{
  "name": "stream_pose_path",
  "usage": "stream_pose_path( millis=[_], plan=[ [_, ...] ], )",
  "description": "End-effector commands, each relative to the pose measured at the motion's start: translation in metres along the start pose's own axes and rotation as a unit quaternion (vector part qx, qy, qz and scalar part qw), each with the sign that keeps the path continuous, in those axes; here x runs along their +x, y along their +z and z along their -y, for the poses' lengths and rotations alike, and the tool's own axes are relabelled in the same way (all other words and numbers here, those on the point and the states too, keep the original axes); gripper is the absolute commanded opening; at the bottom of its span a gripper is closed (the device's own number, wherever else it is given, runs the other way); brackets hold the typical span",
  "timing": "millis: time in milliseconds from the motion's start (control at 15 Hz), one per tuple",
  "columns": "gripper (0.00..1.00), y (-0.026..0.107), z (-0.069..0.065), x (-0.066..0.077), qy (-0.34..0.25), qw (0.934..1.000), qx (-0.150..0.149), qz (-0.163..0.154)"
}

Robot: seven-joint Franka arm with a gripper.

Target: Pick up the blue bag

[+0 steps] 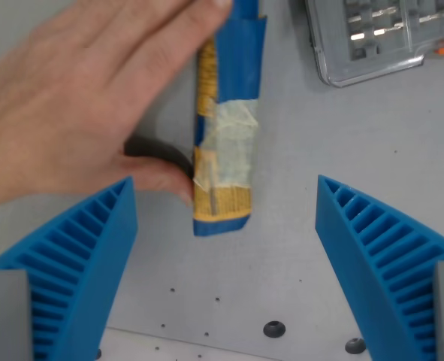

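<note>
- Long narrow blue bag w/ yellow print and a pale taped patch (225, 143) is lying flat on the grey tabletop (297, 188), running lengthwise away from the camera; near end sitting between the finger tips, far end going out the top of the wrist view.
- Bare human hand (79, 98) is reaching in from the wrist view's left, fingertips touching the bag's left edge — prob. placing or nudging it, can't tell which. Hand is blurred, so likely moving.
- Gripper (225, 203) w/ ribbed blue plastic fingers (86, 256) is hanging above the table, spread wide, pinching nothing; bag's near end lying roughly centred in the gap.
- Judging: grasp not yet begun; closing now would be risking the hand.
- Clear plastic compartment case (372, 37) is sitting at top right, well apart from the bag, not involved.
</note>
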State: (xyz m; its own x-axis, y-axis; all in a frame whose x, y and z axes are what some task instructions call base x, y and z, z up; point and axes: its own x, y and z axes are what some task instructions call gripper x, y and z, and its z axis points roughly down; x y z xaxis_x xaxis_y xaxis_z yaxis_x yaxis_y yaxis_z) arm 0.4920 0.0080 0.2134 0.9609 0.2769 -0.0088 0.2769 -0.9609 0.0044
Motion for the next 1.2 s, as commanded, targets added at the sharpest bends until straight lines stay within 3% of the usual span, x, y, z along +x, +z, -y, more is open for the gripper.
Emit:
stream_pose_path(
  millis=[67,1200],
  plan=[
    [1.0,0.008,-0.001,-0.006,-0.019,0.9982,0.0,-0.056],
    [1.0,0.037,0.0,-0.011,-0.029,0.9978,0.001,-0.06]
  ],
)
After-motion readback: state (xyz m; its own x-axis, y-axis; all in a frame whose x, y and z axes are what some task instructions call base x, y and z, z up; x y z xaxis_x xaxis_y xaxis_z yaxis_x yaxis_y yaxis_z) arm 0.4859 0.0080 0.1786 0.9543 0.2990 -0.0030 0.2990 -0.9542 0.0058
